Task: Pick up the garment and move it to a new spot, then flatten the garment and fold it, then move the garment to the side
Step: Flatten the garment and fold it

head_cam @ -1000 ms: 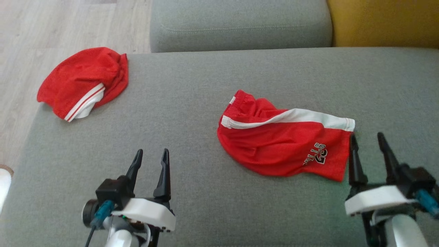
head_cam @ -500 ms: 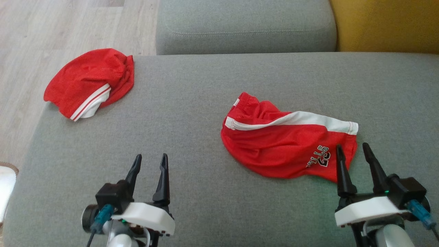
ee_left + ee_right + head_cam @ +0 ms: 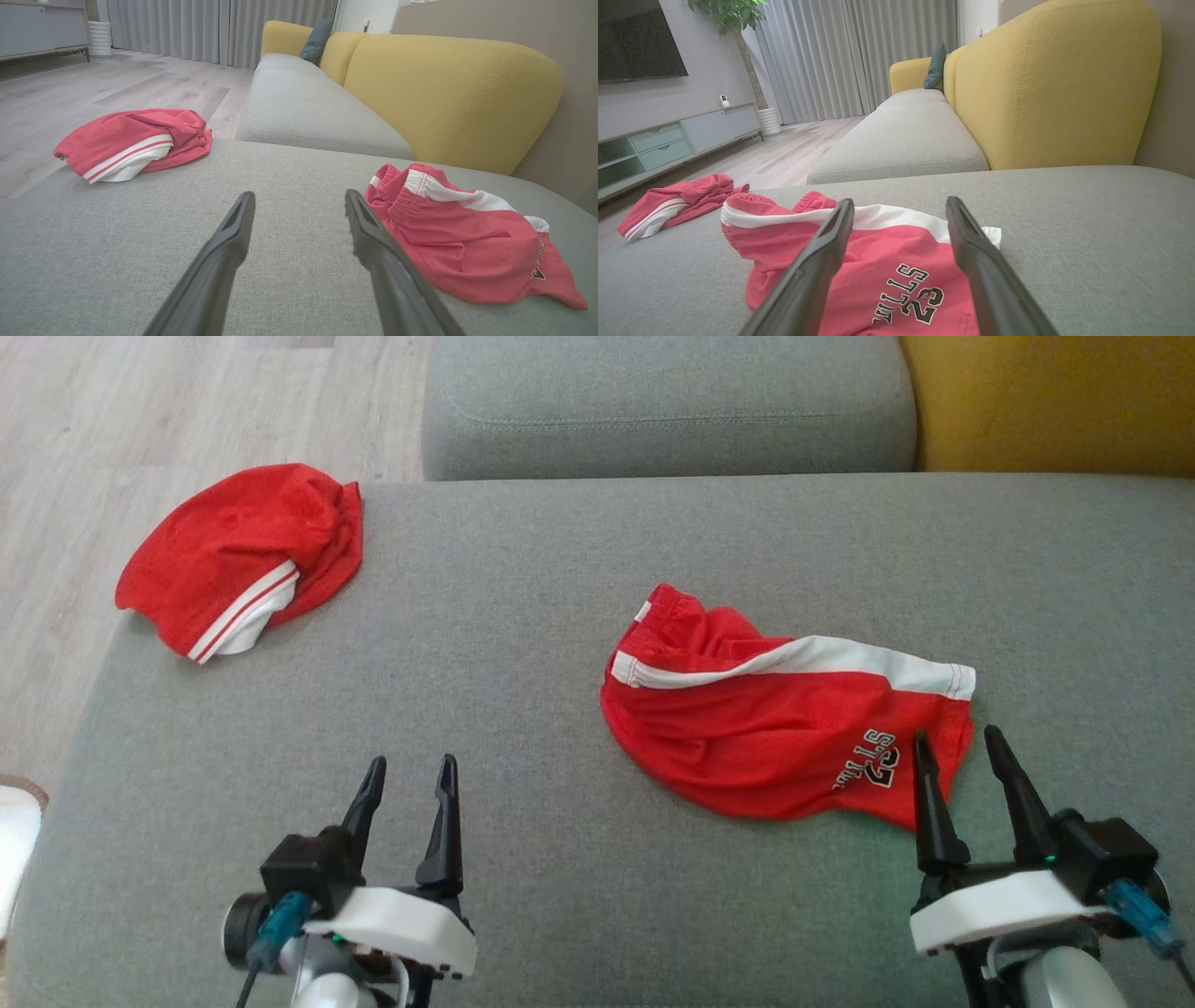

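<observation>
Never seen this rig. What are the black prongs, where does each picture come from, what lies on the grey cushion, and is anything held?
This is a two-armed robot. One picture looks down from its head; the others look along each arm's two dark fingers. The left gripper and right gripper are open, holding nothing. On the grey sofa seat lie red shorts with a white stripe, by the right gripper, and a bunched red garment at the far left corner.

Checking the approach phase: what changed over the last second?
The right hand shifted left toward the printed red shorts; its left finger now overlaps their lettered corner in the head view. Nothing gripped, both hands open. The left hand, the shorts and the other red garment stayed put; the camera shifted slightly.
</observation>
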